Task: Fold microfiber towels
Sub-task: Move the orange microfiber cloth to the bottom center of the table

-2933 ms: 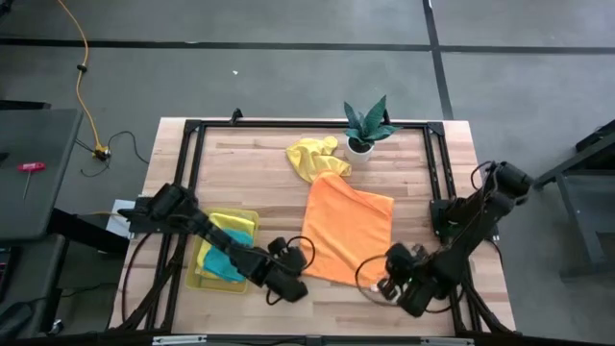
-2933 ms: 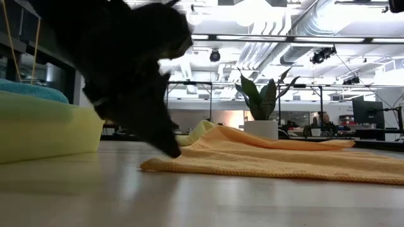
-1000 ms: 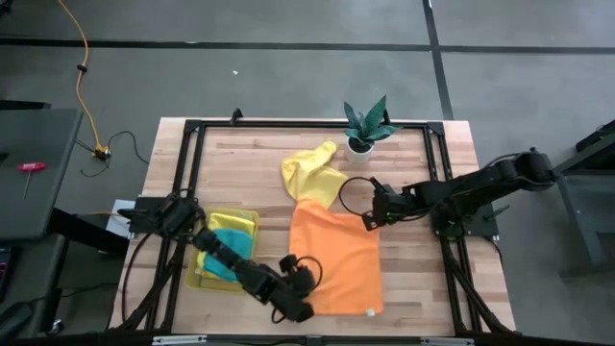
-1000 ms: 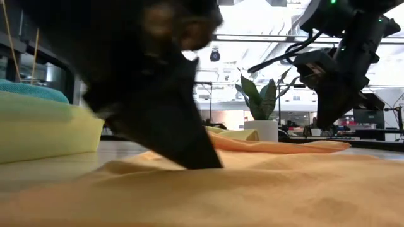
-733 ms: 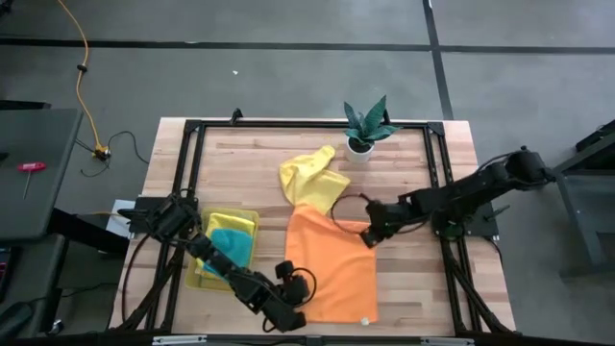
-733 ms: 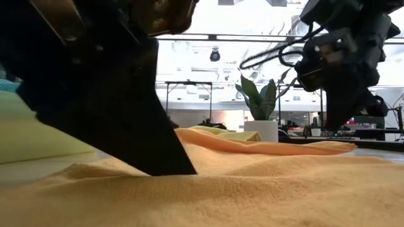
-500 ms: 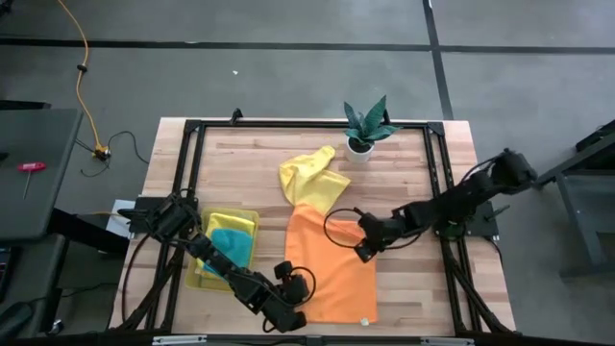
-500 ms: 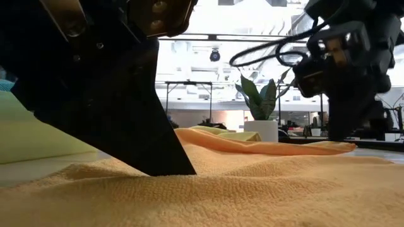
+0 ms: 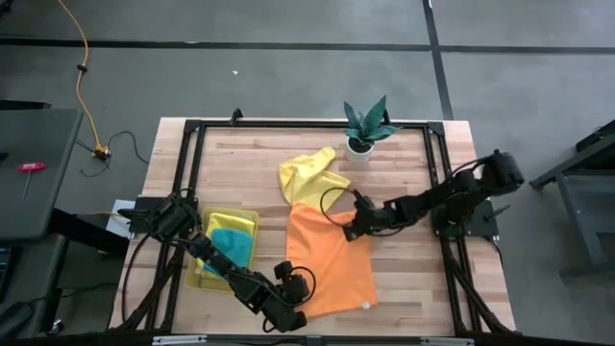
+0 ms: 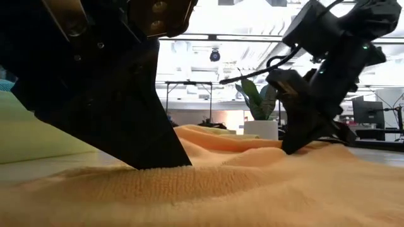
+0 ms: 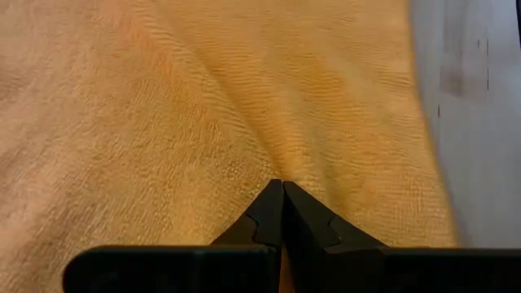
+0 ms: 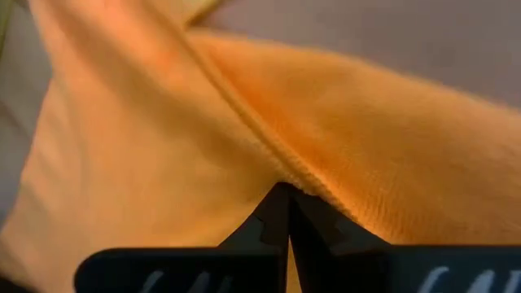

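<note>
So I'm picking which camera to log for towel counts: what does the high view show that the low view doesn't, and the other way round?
Only the high view shows the crumpled yellow towel in full, the teal towel in the yellow tray, and where each arm comes from.

Only the low view shows the room behind the table, and the orange towel's nap and bunched ridge close up.

Both show the orange towel, the plant, the left hand shut on the towel's near edge, and the right hand shut on its far side.
</note>
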`<state>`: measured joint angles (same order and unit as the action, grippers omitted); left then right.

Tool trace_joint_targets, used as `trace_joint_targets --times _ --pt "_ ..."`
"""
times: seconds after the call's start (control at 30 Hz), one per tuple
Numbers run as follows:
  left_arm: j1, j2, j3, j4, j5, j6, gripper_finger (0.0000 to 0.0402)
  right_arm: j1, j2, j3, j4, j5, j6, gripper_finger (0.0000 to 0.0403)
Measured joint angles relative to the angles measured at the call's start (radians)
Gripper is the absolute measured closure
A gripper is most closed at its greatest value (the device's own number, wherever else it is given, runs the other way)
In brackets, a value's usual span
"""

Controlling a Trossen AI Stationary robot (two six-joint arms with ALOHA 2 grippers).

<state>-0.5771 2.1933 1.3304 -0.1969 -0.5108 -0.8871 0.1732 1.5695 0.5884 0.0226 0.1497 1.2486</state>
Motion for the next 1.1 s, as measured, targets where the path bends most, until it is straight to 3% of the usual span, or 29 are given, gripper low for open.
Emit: trace_joint_targets --times 0.3,0.5,0.63,0.77,0.87,0.93,1.1 --pt "0.000 0.000 0.000 0.002 0.000 0.000 0.0402 -0.182 -0.112 0.000 -0.098 0.011 -0.153 0.0403" --pt "0.000 0.000 0.000 0.002 0.000 0.000 0.0402 -0.319 -0.233 -0.001 -0.232 0.190 -0.203 0.0403" --pt "0.000 0.000 0.000 0.002 0.000 0.000 0.0402 -0.342 -0.377 -0.001 -0.244 0.167 -0.263 0.0403" --pt "0.000 0.000 0.000 0.002 0.000 0.009 0.0402 -0.283 -0.484 0.000 -0.305 -0.099 -0.325 0.0403" --pt "0.014 -0.005 0.000 0.002 0.007 0.045 0.0402 -0.161 -0.494 0.000 -0.382 -0.239 -0.287 0.0403" --pt "0.031 -0.008 0.000 0.004 0.011 0.074 0.0402 -0.058 -0.473 -0.007 -0.405 -0.248 -0.230 0.0403" --pt "0.079 -0.033 -0.001 0.019 0.053 0.122 0.0402 0.160 -0.368 -0.066 -0.307 -0.155 0.020 0.0403"
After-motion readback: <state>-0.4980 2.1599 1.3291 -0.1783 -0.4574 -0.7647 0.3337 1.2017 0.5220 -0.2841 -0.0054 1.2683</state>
